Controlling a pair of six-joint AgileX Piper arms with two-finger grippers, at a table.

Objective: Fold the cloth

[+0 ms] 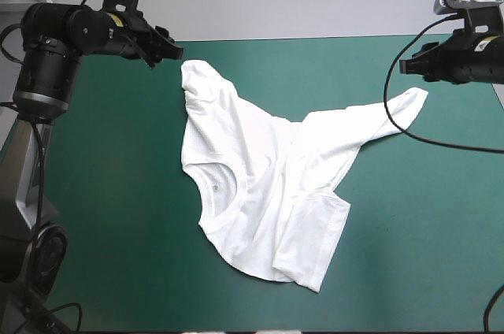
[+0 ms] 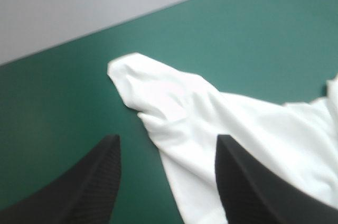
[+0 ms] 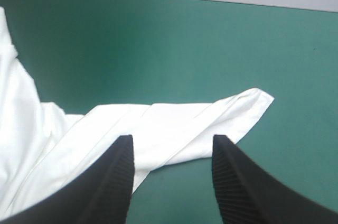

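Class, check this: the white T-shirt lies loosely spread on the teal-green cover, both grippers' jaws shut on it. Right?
Not quite. The T-shirt lies loosely spread on the teal-green cover, but the left gripper and right gripper have their jaws open, holding nothing; each wrist view shows it.

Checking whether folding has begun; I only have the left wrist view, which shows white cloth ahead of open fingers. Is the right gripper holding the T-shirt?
Observer: No. The right gripper is open, and a stretched-out end of the T-shirt lies on the teal-green cover ahead of it.
Operator: Is it spread flat?
Observer: No. The high view shows it rumpled, with the collar visible and folds across the middle.
Operator: Does anything hang off the table?
Observer: No. The whole T-shirt lies on the cover, and its nearest corner stops short of the near edge.
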